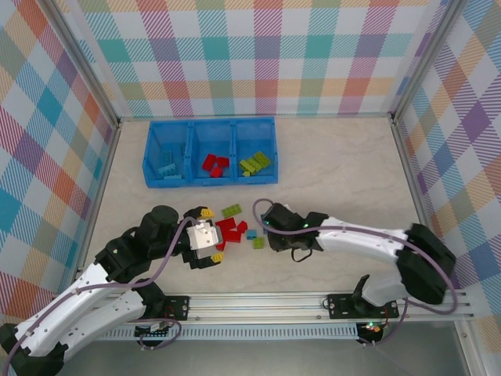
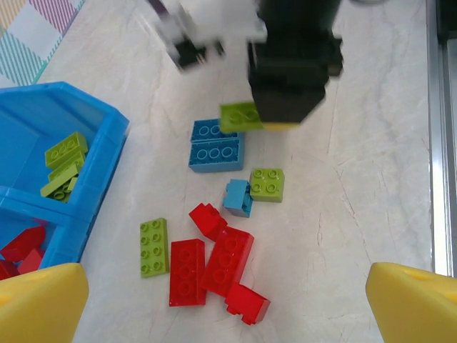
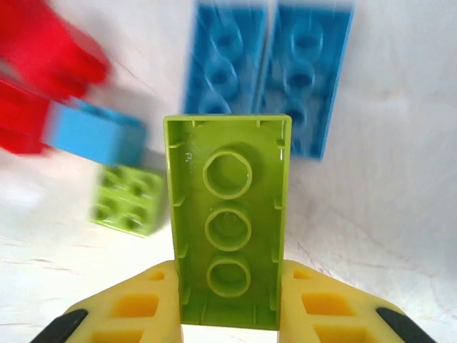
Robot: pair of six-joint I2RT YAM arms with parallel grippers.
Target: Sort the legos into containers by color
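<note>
Glossy plastic legos [image 2: 187,271], smooth blue plastic containers [image 2: 107,153], matt marbled tabletop [image 2: 357,200]

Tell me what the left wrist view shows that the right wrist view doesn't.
Left wrist view: the blue tray with sorted bricks inside, a long lime brick and the whole red pile on the table, and the open left fingers. Right wrist view: the hollow underside of the held lime brick, clamped between the right fingers. Both: the two blue plates side by side, the small lime square and the small light blue brick.
</note>
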